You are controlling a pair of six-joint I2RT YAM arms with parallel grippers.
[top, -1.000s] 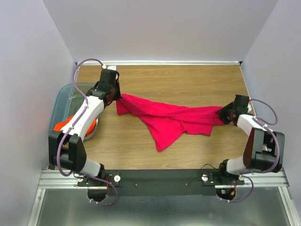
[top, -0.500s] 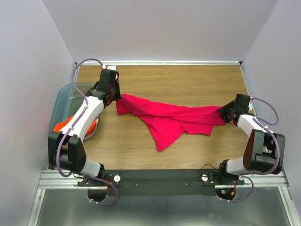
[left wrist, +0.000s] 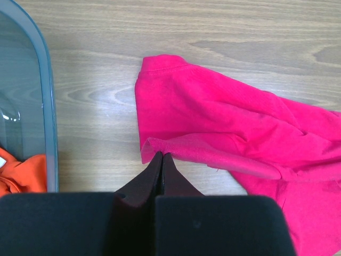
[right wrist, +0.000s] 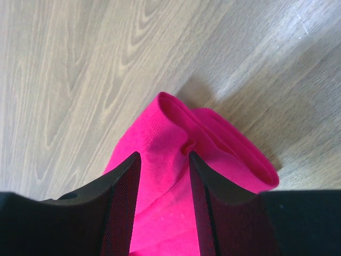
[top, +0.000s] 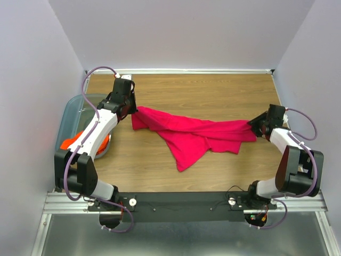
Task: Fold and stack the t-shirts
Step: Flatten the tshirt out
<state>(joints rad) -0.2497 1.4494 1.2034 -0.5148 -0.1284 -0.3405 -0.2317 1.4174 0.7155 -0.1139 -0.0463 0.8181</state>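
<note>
Top external: magenta t-shirt [top: 197, 136] lies crumpled, seemingly pinched at the left end.

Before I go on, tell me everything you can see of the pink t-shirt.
The magenta-pink cloth t-shirt is soft, plain and unfolded, rumpled into a long band across the wooden table, with a pointed flap toward the near edge. The left hand is shut on a hemmed edge at one end; the right hand is closing on the bunched opposite end, which looks slightly lifted.
</note>
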